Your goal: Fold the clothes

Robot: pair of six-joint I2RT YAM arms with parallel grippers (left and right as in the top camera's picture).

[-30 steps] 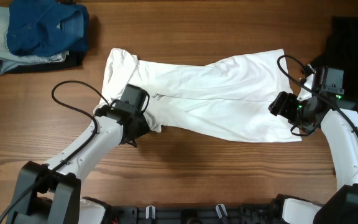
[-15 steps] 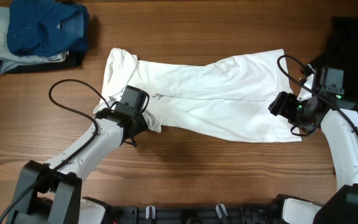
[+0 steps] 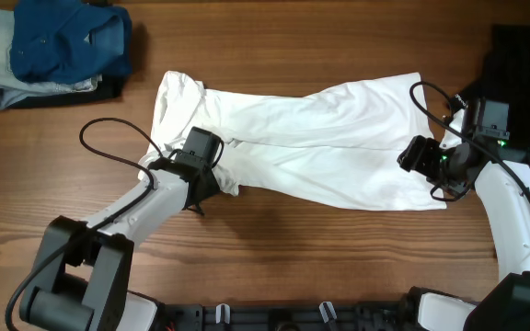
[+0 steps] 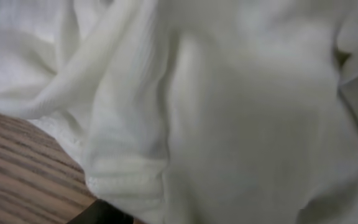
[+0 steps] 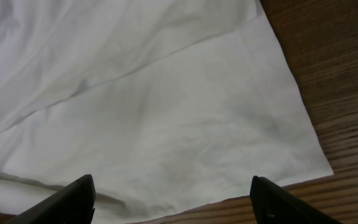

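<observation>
The left arm's elbow has edged rightward, and the left gripper [image 3: 207, 175] sits on the white garment [image 3: 320, 138] (whether it grips, I cannot tell). The garment's long axis runs left-right. The right gripper [image 5: 176, 200] hangs over its right end, jaws spread wide.

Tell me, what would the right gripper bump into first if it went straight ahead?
Most likely the white garment: it lies spread right ahead of the right gripper, whose jaws are open. How far is unclear.

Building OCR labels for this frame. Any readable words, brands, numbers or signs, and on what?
None can be read in any view.
white garment: plain cloth, no print or tag showing.
blue denim stack: no legible label.
black garment: mostly at the frame edge, no mark visible.
</observation>
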